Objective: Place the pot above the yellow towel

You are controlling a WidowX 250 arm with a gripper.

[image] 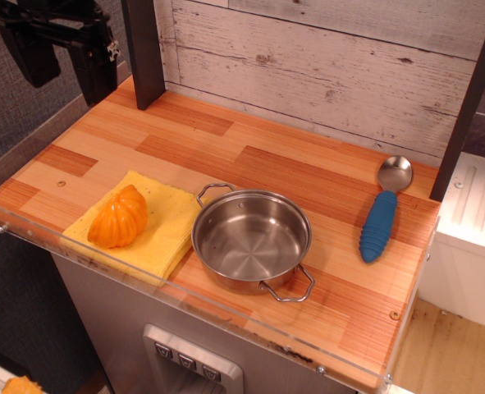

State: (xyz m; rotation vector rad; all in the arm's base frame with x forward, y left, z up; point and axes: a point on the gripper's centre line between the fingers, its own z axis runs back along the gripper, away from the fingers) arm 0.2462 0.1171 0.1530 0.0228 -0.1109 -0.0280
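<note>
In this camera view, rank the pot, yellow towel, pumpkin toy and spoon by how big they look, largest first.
1. Pot and yellow towel: similar in spread, and the pumpkin hides part of the towel, so I won't rank them.
2. Spoon: long but slim.
3. Orange pumpkin toy: shorter than the spoon, though bulkier.

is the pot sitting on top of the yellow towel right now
No, the pot stands on the wooden counter beside the yellow towel, at most overlapping its edge; only the orange pumpkin toy lies on it.

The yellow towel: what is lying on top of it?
An orange pumpkin toy lies on the yellow towel. The pot stands beside the towel and hides its right edge, so overlap cannot be judged.
</note>
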